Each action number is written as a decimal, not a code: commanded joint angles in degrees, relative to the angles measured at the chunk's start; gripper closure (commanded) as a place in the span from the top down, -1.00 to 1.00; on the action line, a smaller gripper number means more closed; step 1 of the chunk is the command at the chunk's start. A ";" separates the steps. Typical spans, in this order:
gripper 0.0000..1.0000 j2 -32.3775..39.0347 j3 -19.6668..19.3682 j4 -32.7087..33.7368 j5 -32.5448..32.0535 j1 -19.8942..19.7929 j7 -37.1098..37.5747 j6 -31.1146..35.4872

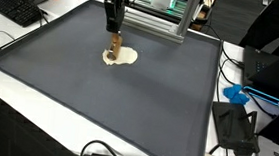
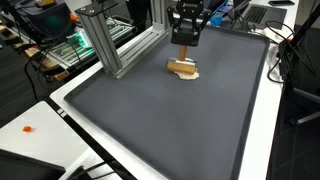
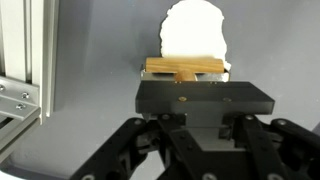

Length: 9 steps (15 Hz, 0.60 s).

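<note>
holding: my claw [image 1: 113,28] is clamped on a black block, and the wooden piece [image 1: 113,42] hangs straight down out of it in an exterior view.
claw: jaws about half open, gripping the black block on the stem of the wood. the arm comes down from above, over the far part of the mat.
wooden piece: in the wrist view it reads to me as a t, with a short stem running back into the black block and a crossbar lying level across the front. its lower end is at the white patch, and i cannot tell whether it touches or hangs just over it.
white patch [image 1: 123,57]: a flat, ragged-edged pale shape lying on the mat, under the wood and reaching a little beyond it.
mat [image 1: 97,105]: dark grey, covering most of the tabletop [image 2: 268,130], whose white margin shows round it.
aluminium frame [image 1: 162,26]: silver extrusion at the far side of the mat, near the claw and apart from the wood.
keyboard [image 1: 15,8]: black, off the mat at one corner.
blue object [image 1: 237,94]: small, on the white margin among cables, well apart from the claw.
orange bit [image 2: 28,129]: tiny, on a white surface off the mat, too small for me to name.
</note>
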 commanded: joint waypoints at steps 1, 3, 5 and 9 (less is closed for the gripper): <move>-0.56 1.78 -1.36 -1.43 -3.15 -0.13 4.34 3.50; -0.56 1.89 -1.92 -1.41 -4.64 -0.23 5.62 4.33; -0.56 2.06 -2.08 -1.15 -4.40 -0.40 5.38 4.70; -0.56 1.11 -1.11 -0.91 -0.24 -1.13 -2.70 4.56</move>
